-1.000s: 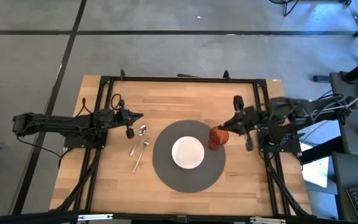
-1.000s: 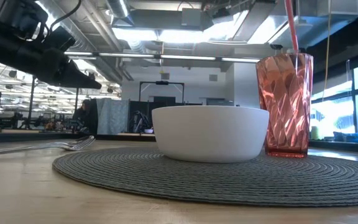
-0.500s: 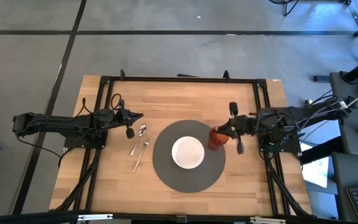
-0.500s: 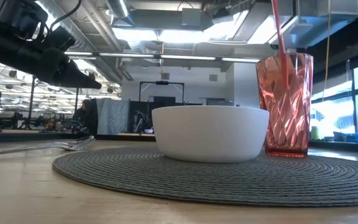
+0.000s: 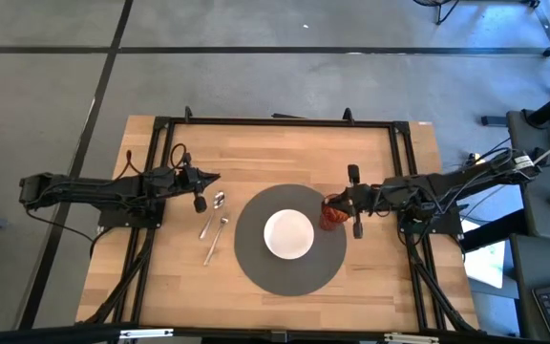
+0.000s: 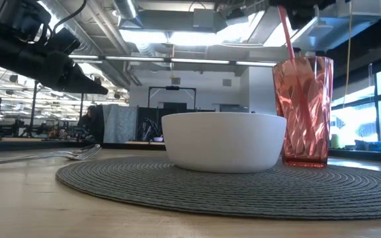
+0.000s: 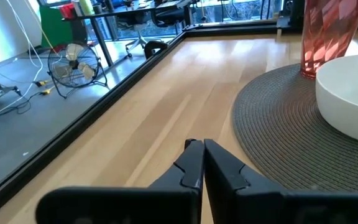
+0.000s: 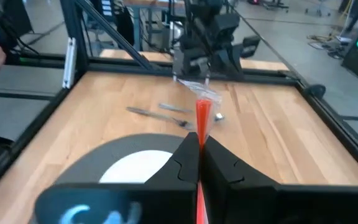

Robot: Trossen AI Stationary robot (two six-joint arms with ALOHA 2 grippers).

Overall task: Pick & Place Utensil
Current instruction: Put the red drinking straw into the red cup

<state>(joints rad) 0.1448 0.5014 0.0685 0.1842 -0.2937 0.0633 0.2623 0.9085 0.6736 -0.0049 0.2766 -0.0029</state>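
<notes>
Tilted further, straw [image 6: 290, 46] in right gripper [image 5: 351, 199] enters cup [image 6: 304, 109].

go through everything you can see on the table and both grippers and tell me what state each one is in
Red ribbed plastic cup: upright on the mat, straw leaning inside.
Red straw: tilted, pinched by the right gripper.
White bowl: upright, centred on the mat.
Round grey woven placemat: flat on the table.
Metal spoon and fork: lying beside the mat.
Left gripper: shut, empty, above the table.

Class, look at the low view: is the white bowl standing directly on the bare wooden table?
No, the white bowl rests on the round grey woven placemat.
</notes>
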